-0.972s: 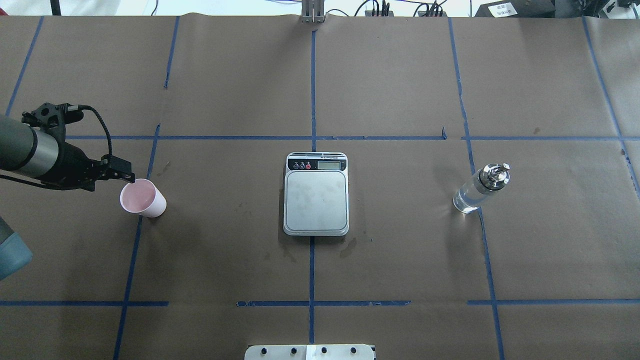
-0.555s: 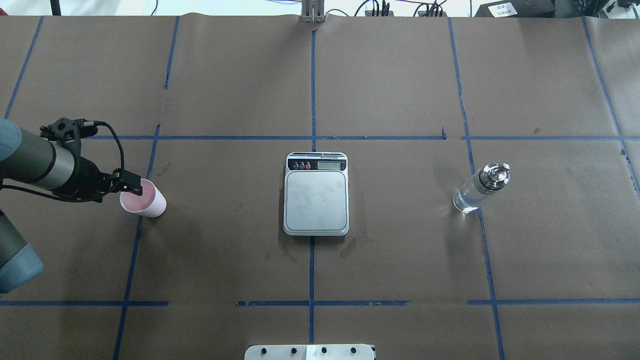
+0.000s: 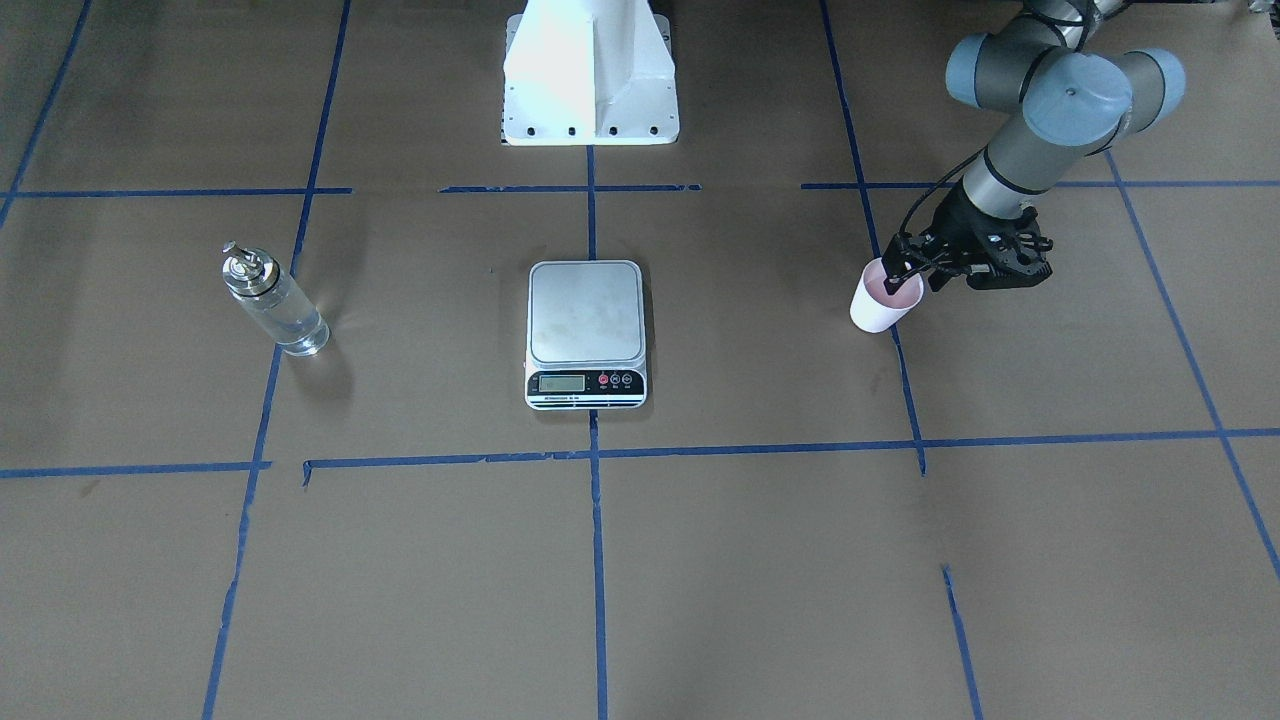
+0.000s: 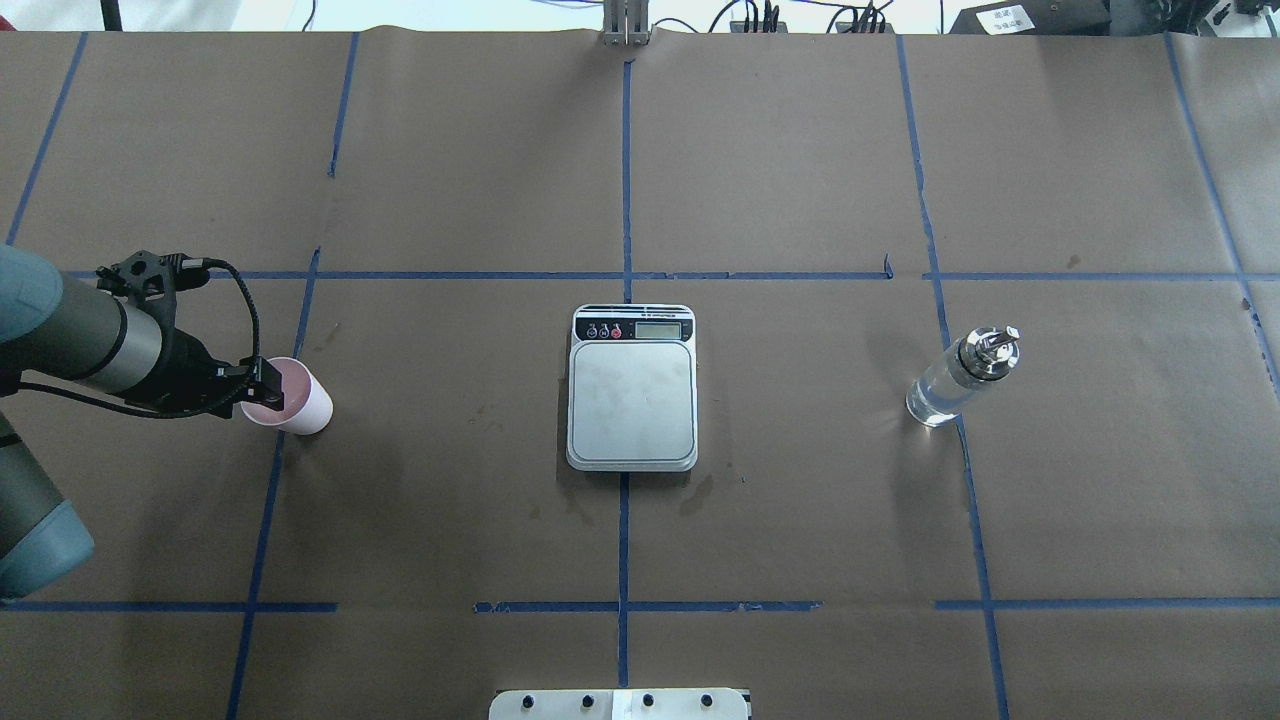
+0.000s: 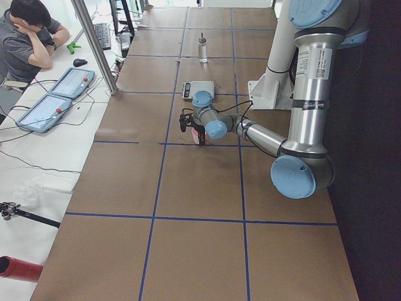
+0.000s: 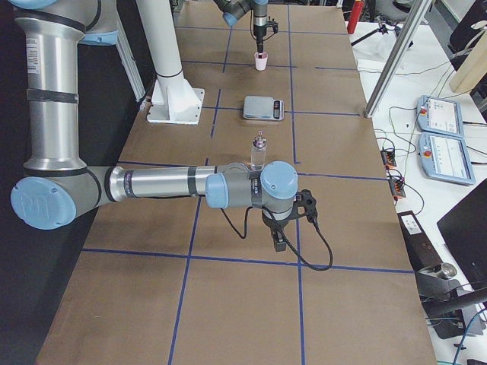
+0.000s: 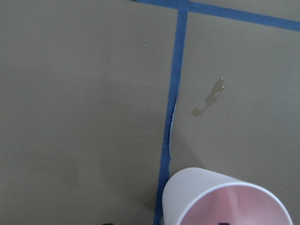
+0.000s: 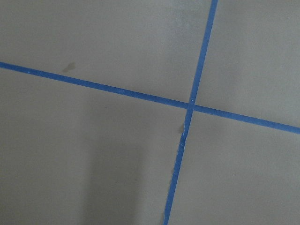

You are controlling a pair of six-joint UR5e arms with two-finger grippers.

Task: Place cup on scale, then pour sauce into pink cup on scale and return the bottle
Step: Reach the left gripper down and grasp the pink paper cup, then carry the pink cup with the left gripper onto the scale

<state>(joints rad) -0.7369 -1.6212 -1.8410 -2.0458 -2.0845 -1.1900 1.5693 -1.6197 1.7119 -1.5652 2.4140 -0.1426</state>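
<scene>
Standing on the brown surface (image 4: 800,500), the cup (image 4: 303,407) has the left end effector (image 4: 265,392) at its rim, fingers spread apart, one inside, one outside, squeezing nothing. The scale (image 4: 632,400) sits well apart from it, and the bottle (image 4: 950,385) stands past that. The right end effector (image 6: 279,242) is wide open, well above the surface.

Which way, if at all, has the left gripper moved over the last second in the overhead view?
Yes. The left gripper has shifted toward the view's bottom and slightly right, from the cup's far rim to over its mouth.
</scene>
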